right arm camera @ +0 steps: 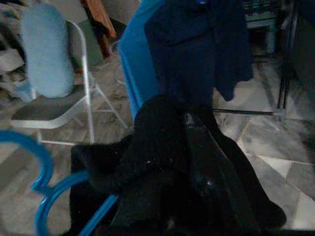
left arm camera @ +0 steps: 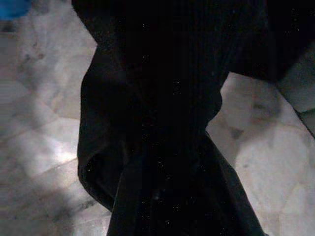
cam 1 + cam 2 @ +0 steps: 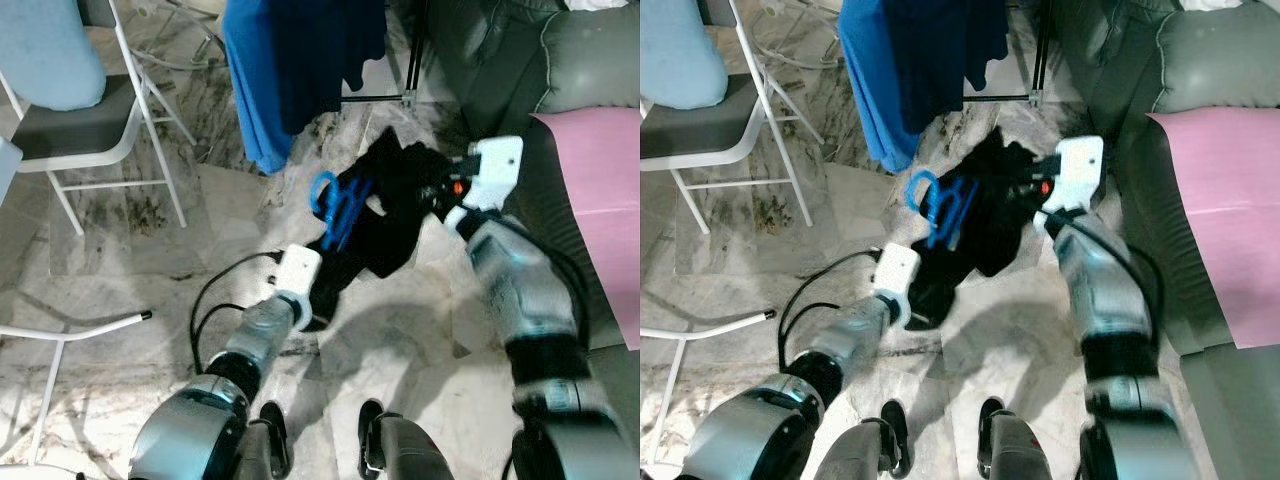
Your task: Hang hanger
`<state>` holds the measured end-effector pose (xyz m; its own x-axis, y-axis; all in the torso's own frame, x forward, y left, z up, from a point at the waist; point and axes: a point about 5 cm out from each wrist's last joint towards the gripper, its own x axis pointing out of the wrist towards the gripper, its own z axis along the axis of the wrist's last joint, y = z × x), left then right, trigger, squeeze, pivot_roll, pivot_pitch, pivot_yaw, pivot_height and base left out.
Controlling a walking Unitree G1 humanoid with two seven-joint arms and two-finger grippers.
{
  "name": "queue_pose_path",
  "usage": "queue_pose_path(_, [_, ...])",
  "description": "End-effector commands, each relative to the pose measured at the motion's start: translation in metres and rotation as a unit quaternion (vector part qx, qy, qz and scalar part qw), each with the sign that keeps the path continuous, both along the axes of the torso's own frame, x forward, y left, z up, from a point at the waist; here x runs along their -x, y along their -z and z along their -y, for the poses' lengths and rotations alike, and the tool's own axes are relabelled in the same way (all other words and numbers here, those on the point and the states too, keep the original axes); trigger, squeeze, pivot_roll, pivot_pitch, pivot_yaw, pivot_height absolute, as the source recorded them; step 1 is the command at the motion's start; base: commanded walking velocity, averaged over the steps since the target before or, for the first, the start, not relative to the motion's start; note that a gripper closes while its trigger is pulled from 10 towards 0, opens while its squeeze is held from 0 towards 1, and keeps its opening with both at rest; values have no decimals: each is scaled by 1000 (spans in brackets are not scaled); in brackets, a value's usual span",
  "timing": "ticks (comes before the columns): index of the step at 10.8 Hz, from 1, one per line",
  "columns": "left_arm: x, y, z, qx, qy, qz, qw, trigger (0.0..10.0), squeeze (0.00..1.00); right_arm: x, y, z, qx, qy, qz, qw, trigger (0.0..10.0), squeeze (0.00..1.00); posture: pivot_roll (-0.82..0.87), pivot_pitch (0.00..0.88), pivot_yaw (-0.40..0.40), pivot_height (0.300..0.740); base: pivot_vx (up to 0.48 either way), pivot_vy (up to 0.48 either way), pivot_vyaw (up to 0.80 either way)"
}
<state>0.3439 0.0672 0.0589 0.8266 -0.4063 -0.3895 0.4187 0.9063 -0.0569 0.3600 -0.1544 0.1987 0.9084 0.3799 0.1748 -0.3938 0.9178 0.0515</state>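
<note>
The blue hanger (image 3: pixel 338 208) sits in mid-air above the marble floor (image 3: pixel 420 330), between the two arms, with a black garment (image 3: pixel 395 205) draped over it; its blue hook and loops poke out on the garment's left side, and show again as blue curves in the right wrist view (image 1: pixel 42 196). The black cloth hangs down from the hanger in a bunched fold towards the floor.

The right tool (image 3: pixel 440 190) is at the garment's right edge, its black fingers buried in the dark cloth, closed on the black garment as far as the right wrist view shows, where the cloth wraps over the finger (image 1: pixel 206 167). The left tool (image 3: pixel 318 300) is at the lower hanging end of the garment; its fingers are lost against the black cloth, so I cannot tell whether they are open or closed.

Just behind the hanger, a blue garment (image 3: pixel 255 90) and a darker navy one (image 3: pixel 320 50) hang from above, beside a black rack leg (image 3: pixel 412 50). A white folding chair (image 3: pixel 90 120) with a pale blue cushion (image 3: pixel 50 50) stands to the left. A grey sofa (image 3: pixel 520 60) with a pink cloth (image 3: pixel 600 200) on it is to the right
</note>
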Motion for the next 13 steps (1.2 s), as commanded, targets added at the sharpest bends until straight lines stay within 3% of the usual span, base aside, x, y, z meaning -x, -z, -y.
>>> queue_pose_path(1, [-1, 1, -6, 9, -26, -13, 1000, 0, 0, 7, 10, -12, 4, -29, -15, 999, 0, 0, -116, 278, 60, 740, 0, 0, 0])
queue_pose_path(6, [-19, -19, -23, 47, -100, 0, 994, 0, 0, 43, 73, -35, 33, -77, -106, 991, 0, 0, -110, 279, 60, 740, 0, 0, 0])
queue_pose_path(13, [-26, -27, -39, 58, -131, 5, 990, 0, 0, 87, 156, -40, 66, -91, -231, 966, 0, 0, -103, 283, 65, 740, 0, 0, 0])
